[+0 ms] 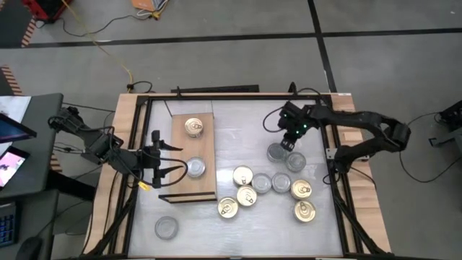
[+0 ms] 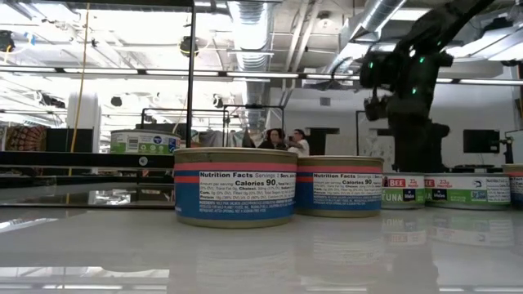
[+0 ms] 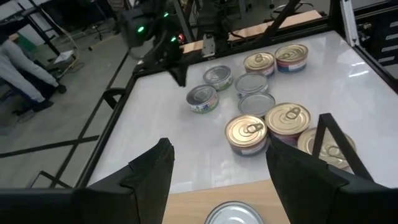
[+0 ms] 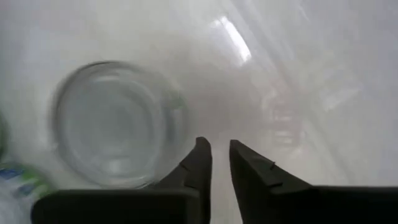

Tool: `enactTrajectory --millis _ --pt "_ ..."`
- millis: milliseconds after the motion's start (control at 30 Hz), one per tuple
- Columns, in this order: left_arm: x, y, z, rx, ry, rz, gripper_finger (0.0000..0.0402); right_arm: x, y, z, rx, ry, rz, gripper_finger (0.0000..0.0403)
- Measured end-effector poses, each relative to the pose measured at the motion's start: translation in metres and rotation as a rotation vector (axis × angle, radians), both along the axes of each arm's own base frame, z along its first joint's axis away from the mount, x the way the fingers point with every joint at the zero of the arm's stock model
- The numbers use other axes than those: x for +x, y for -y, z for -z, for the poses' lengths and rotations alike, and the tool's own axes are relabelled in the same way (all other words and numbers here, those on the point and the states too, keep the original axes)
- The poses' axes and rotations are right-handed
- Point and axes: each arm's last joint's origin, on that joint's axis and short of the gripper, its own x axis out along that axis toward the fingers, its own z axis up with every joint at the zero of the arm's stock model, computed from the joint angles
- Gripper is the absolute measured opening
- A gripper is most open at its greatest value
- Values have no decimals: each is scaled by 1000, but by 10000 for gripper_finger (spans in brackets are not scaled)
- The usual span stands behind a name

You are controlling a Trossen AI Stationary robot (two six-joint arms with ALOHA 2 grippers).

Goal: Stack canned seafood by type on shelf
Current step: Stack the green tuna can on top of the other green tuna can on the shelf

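Note:
The tan shelf (image 1: 193,155) sits left of centre and carries a gold-topped tin (image 1: 193,127) and a silver-topped tin (image 1: 195,168). My left gripper (image 1: 172,160) is open and level at the shelf's left side. Its fingers stand just short of the silver tin (image 3: 233,214) without touching it. My right gripper (image 1: 289,141) points down over the table's right half. It is shut to a narrow slit (image 4: 219,163) beside a silver-topped tin (image 4: 115,121), (image 1: 278,152). Several more gold and silver tins (image 1: 247,196) rest flat on the white tabletop. My right gripper comes from above, pointing down, with one finger (image 4: 198,165) at the rim (image 4: 174,171) of the silver-topped tin. I cannot tell whether it touches the tin. The tin rests flat on the table.
A second silver tin (image 1: 296,162) lies right of my right gripper. A lone silver tin (image 1: 167,227) sits near the table's near left corner. Wooden side rails (image 1: 123,144) border the table. People (image 2: 286,140) stand in the room beyond it.

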Motion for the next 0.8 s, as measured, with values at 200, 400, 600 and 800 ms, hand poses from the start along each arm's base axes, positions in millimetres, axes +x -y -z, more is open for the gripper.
enactTrajectory --millis 200,400,600,800 --pt "0 0 0 8 0 -1 245 13 -26 -3 -76 -19 -77 146" --pt "0 0 0 -2 0 4 245 20 -31 5 -73 -43 -85 155" --pt "0 0 0 0 -2 10 245 24 -28 21 -44 -107 -77 102" --pt "0 0 0 -2 -2 11 245 17 -11 25 -12 -131 -12 17"
